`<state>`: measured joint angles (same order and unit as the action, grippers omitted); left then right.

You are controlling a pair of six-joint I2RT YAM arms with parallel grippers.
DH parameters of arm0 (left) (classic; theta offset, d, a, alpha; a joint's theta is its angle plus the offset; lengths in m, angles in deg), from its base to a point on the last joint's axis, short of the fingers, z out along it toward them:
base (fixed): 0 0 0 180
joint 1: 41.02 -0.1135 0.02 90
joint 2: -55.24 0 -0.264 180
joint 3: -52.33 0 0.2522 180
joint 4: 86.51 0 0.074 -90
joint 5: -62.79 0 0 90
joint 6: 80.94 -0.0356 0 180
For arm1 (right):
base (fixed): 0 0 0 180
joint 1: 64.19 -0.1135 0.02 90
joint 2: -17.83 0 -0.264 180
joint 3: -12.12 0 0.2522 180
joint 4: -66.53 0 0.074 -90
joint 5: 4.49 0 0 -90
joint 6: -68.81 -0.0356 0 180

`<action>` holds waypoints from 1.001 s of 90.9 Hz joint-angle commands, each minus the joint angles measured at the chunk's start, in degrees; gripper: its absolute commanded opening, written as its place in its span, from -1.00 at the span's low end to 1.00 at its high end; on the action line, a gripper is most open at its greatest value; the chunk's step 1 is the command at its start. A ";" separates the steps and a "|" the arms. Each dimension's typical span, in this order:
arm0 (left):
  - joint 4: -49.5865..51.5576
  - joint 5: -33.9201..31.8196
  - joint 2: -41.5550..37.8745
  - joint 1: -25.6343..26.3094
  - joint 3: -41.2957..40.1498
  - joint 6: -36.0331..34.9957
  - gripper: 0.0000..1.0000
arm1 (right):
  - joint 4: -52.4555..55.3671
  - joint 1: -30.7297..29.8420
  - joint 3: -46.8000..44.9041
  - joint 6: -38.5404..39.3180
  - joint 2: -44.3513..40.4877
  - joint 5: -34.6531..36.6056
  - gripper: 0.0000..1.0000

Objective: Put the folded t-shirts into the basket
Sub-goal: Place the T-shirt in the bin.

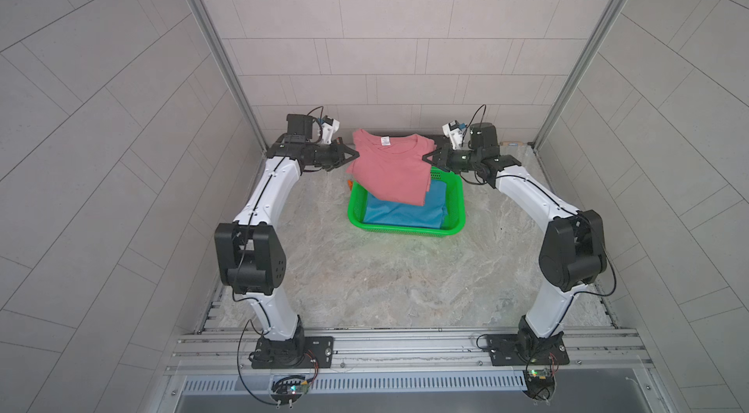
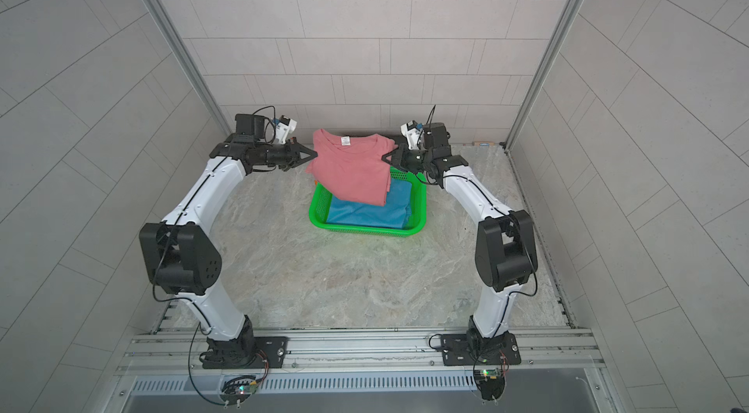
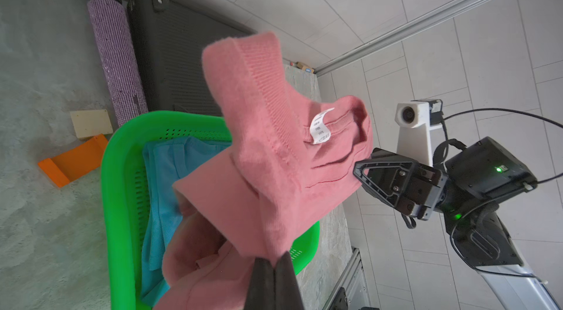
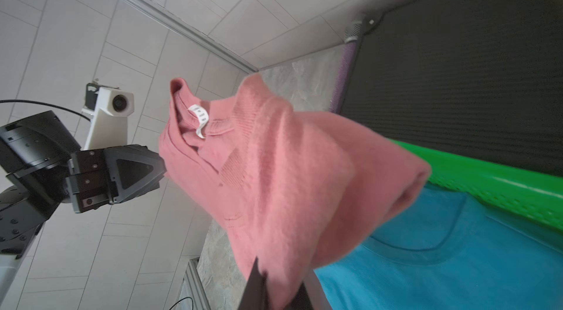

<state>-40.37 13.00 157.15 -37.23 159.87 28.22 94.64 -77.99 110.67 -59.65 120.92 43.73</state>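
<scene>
1. the dusty pink folded cotton t-shirt (image 1: 389, 169) hangs in the air between the two arms, over the far part of the bright green perforated plastic basket (image 1: 457, 204). its collar end, with the small white neck label, is raised toward the back wall, and its other end sags down toward the basket.
2. the left gripper (image 1: 355, 155) is clenched on the shirt's left edge and the right gripper (image 1: 426, 158) on its right edge. each wrist view shows pink cloth pinched between closed fingers.
3. the sky blue folded t-shirt (image 1: 405, 214) already lies flat inside the basket. i cannot tell whether the pink shirt's hanging end touches it.
4. handling, as i judge it: the shirt is light, soft and limp. it keeps no shape of its own, so the middle droops between the two pinch points and the folded layers may slide apart.
5. where to hold: opposite side edges, through all layers of the fold, as now. a pinch on one layer alone would likely let the rest fall open.
6. the next move likely calls for centring the shirt over the basket, lowering both sides evenly and letting go together.
7. risk: the sagging end may land across the rim on the left arm's side rather than inside.
</scene>
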 commanded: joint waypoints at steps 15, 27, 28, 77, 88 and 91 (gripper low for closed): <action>-4.20 -1.51 0.50 3.31 -11.41 0.55 -1.00 | 3.85 1.88 -6.84 1.98 0.05 -0.85 -1.00; -3.50 -0.62 0.59 3.26 -12.09 1.55 -1.00 | 8.55 2.56 -4.38 3.40 0.47 -0.31 -1.00; -3.44 -0.51 0.67 3.29 -12.02 1.66 -1.00 | 9.01 2.69 -4.16 3.44 0.54 -0.36 -1.00; 1.47 1.89 -3.98 3.18 -13.79 -0.10 -1.00 | 14.47 4.39 -6.30 2.93 -2.83 -2.48 -1.00; 0.21 -0.43 -0.73 3.26 -14.33 -0.60 -1.00 | 13.84 4.47 -5.94 3.72 -0.76 -1.16 -1.00; 0.03 -0.97 0.70 3.40 -13.92 -0.73 -1.00 | 13.89 4.55 -5.09 4.19 0.14 -0.86 -1.00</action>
<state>-40.54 13.43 155.16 -33.60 146.41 29.12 109.50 -73.90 104.49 -56.74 120.19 41.74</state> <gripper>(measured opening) 0.040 0.088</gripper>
